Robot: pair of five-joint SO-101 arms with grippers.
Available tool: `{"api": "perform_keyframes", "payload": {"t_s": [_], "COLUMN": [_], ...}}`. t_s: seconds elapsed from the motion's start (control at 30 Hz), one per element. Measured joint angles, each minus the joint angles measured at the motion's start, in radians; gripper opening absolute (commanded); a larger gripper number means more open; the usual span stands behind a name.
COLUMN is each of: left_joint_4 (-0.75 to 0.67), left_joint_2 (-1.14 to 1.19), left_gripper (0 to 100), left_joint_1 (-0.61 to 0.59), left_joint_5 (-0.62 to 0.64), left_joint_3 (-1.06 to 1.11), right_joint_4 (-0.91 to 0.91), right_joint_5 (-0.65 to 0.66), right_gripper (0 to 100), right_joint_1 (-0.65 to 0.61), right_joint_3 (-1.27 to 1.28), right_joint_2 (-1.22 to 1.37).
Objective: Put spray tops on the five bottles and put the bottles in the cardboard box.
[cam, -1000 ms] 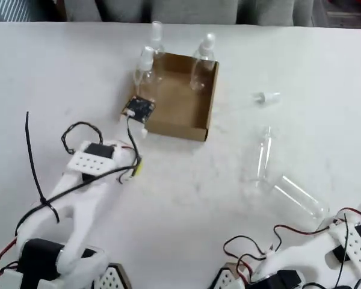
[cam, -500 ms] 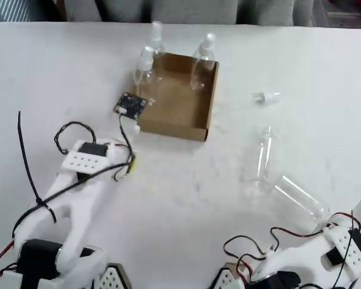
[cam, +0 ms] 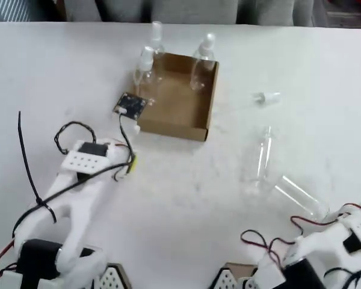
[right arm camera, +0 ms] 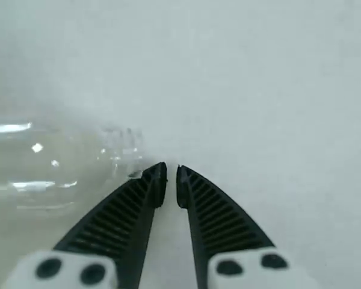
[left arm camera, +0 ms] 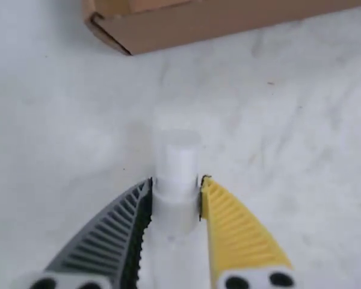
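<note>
Right arm slid outward, jaws nearly together beside a clear bottle (toppled); left jaws clamp a white spray top.

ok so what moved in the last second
The left gripper, shut on a spray top, shifted a little left, off the near corner of the cardboard box, then stopped. The right arm swung further right, beside a lying bottle. The box, the three capped bottles in it, the other lying bottle and the loose spray top stayed put.
</note>
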Motion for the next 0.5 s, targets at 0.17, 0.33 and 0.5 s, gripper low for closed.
{"api": "perform_keyframes", "payload": {"t_s": [0.17,0.33,0.5], "left_joint_4": [0.000,0.000,0.000], "left_joint_2": [0.000,0.000,0.000], "left_gripper": [2,2,2], "left_joint_1": [0.000,0.000,0.000], "left_joint_5": [0.000,0.000,0.000], "left_joint_3": [0.000,0.000,0.000], "right_joint_4": [0.000,0.000,0.000], "right_joint_5": [-0.066,-0.132,-0.210], "right_gripper": [1.6,1.6,1.7], "right_joint_1": [-0.048,-0.127,-0.203], "right_joint_3": [-0.147,-0.247,-0.370], "right_joint_2": [0.114,0.187,0.288]}}
